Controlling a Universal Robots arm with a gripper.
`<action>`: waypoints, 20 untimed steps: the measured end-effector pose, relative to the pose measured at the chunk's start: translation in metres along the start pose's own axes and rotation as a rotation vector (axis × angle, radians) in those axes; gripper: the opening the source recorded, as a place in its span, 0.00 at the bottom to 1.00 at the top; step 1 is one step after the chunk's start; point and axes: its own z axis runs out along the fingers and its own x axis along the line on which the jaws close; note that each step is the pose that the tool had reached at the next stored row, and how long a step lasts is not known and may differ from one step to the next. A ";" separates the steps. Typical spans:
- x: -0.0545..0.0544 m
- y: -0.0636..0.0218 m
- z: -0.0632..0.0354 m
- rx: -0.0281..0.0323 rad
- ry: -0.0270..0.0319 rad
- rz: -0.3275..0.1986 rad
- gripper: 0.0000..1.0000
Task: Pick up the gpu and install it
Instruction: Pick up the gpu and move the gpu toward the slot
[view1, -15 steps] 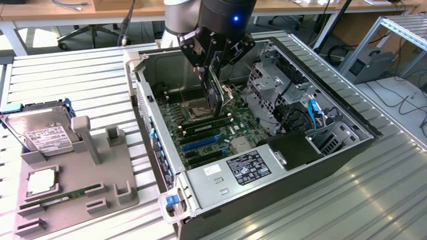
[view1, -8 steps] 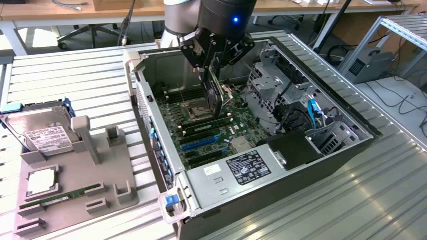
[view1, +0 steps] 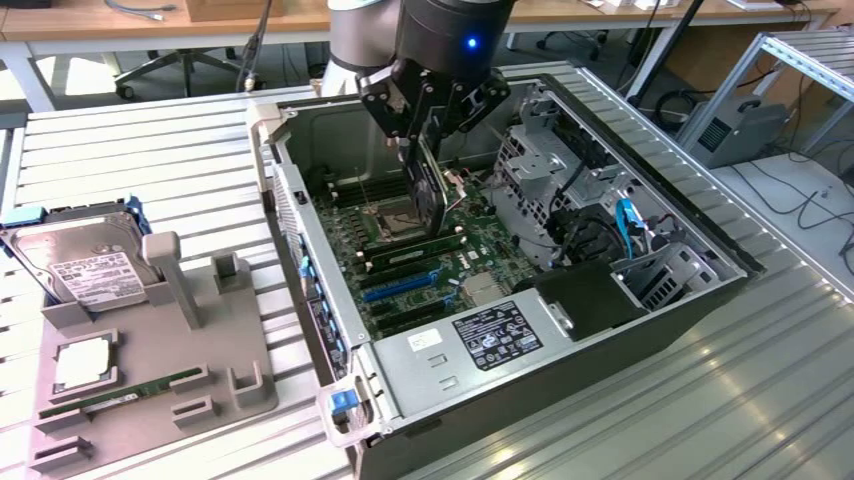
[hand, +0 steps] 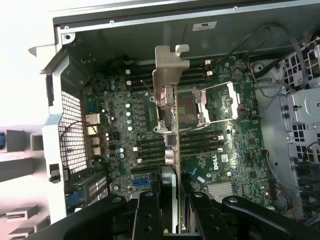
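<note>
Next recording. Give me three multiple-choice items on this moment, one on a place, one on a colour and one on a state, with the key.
1. Where is the gpu?
A. lying flat on the table outside the case
B. inside the open case, above the motherboard
C. on the floor

2. What colour is the memory stick on the grey tray?
A. red
B. green
C. white

3. How do the fingers stand?
A. wide open with nothing between them
B. shut on a cable
C. shut on the gpu

Key:
1 B, the card hangs on edge over the board, between the case walls.
2 B, a slim green strip lies in the tray.
3 C, the wrist view shows the card's edge clamped between them.
</note>
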 end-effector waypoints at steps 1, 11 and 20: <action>0.000 0.0000 0.0003 0.0000 0.0000 0.000 0.27; 0.000 -0.0007 0.0043 0.0000 0.0000 0.000 0.27; -0.002 -0.0011 0.0091 -0.0002 0.0000 0.000 0.27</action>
